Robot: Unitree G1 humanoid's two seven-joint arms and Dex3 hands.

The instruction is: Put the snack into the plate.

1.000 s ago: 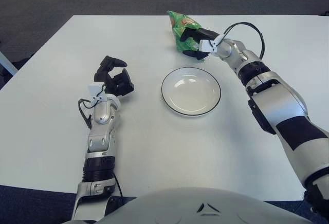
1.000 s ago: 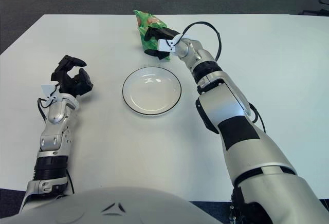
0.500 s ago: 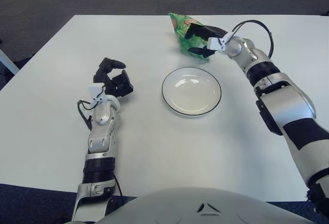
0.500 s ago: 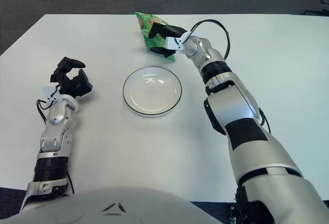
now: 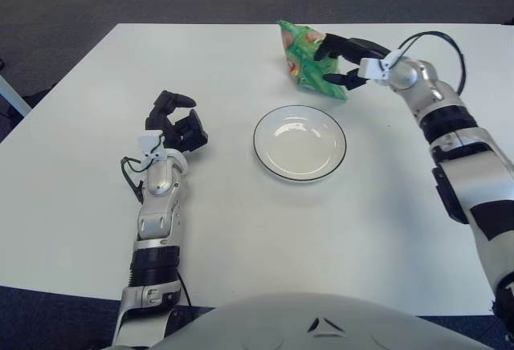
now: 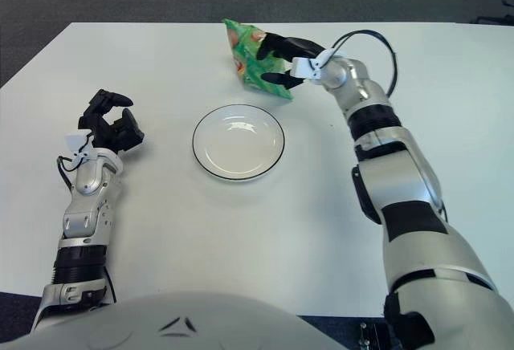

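Note:
A green snack bag [image 5: 303, 61] hangs tilted above the table, behind the plate. My right hand [image 5: 344, 63] is shut on the bag's right side, black fingers curled around it. The white plate [image 5: 299, 142] with a dark rim sits empty at the table's middle, in front of and slightly left of the bag. My left hand [image 5: 177, 124] shows at the left of the plate, fingers curled, holding nothing. In the right eye view the snack bag [image 6: 253, 63] and the plate [image 6: 238, 141] stand in the same relation.
The white table [image 5: 241, 229] spreads wide around the plate. Dark carpet lies beyond its far edge. A black cable [image 5: 438, 41] loops over my right wrist.
My right hand has carried the snack bag to the right. The left hand and the plate have stayed put.

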